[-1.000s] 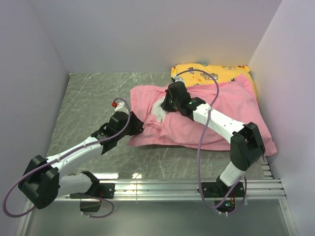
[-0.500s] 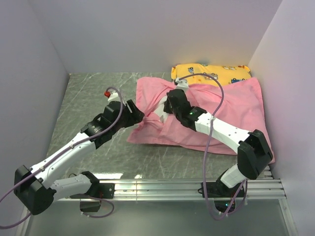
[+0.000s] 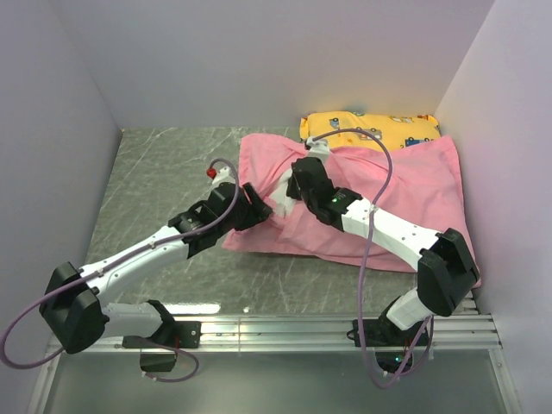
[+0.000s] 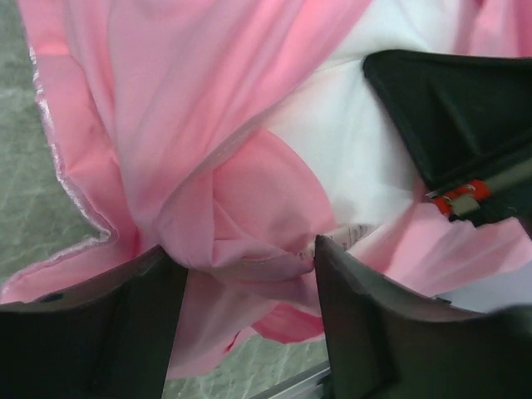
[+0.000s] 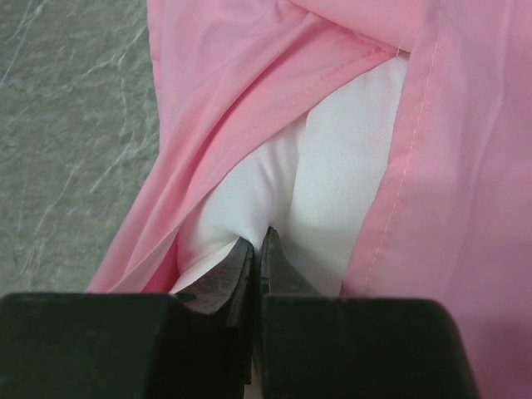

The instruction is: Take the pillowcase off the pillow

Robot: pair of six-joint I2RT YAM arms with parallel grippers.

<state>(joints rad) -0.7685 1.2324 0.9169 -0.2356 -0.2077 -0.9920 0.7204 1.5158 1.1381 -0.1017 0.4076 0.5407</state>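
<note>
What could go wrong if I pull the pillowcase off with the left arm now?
1. The right jaws pinch only a thin fold of the pillow. It may slip, and the pillow would then drag along with the cover.
2. The left jaws are still closing on a loose wad of the pillowcase, which could pull free.
3. The pillowcase overlaps the yellow pillow in the top view, so pulling may shift it.
</note>
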